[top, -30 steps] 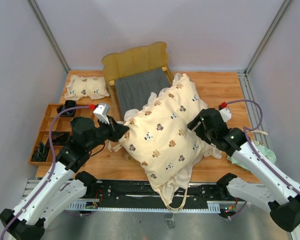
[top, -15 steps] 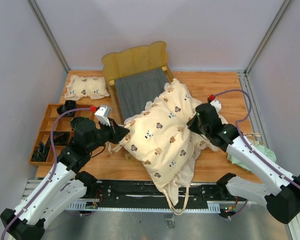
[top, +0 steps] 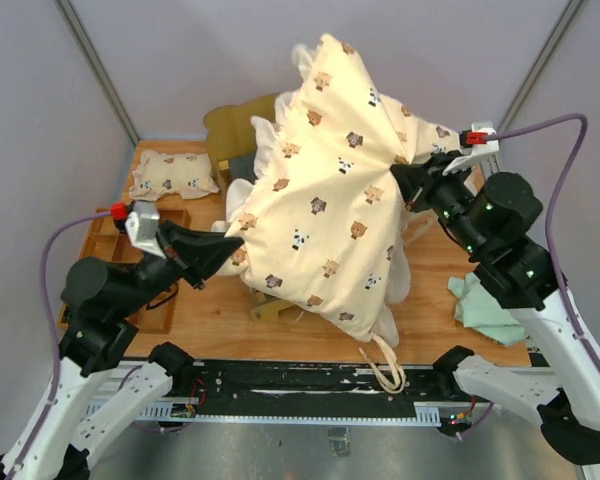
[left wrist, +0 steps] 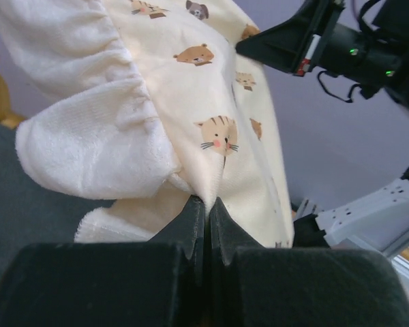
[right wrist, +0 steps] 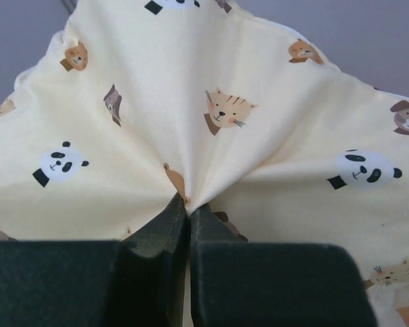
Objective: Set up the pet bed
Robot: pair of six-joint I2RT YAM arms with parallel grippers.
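Pet bed (top: pixel 229 126) at the back of the tabletop (top: pixel 208 318), mostly hidden behind the lifted quilt (top: pixel 330 180); only a headboard edge, a sliver of grey base and part of the wooden foot end showing. Left fingers (top: pixel 212 248) pinched tight on the quilt's ruffled left edge, right fingers (top: pixel 412 182) clamped on its right side. Bed's foot partly visible below the quilt's lower edge.

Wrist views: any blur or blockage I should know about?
Left wrist: cream animal-print ruffled quilt sharp, left gripper dark and soft; right wrist: quilt fills nearly the whole frame, print crisp; top external: even light, no glare, quilt hides most of the light-wood pet bed.
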